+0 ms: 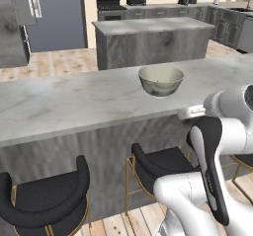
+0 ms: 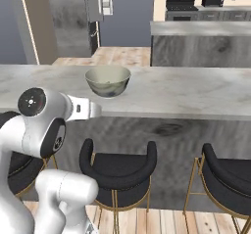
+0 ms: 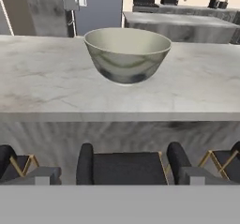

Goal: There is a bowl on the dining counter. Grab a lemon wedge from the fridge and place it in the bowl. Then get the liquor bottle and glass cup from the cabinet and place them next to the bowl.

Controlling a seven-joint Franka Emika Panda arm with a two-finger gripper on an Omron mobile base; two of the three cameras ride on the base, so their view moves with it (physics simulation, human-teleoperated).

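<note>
Bowl (image 3: 127,54): wide, round, pale grey-beige, glossy, narrow base, upright, nothing visible inside | place: upper centre of hand view, on dining counter (image 3: 42,85), back from its near edge | gripper (image 3: 112,174): fingers spread wide, holding nothing, at bottom of hand view before black stools (image 3: 123,167).

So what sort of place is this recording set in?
A home kitchen, rendered rather than real. A long marbled dining counter with dark bar stools tucked under it holds a bowl; behind it stand a grey island and, along the back wall, a stove.
</note>
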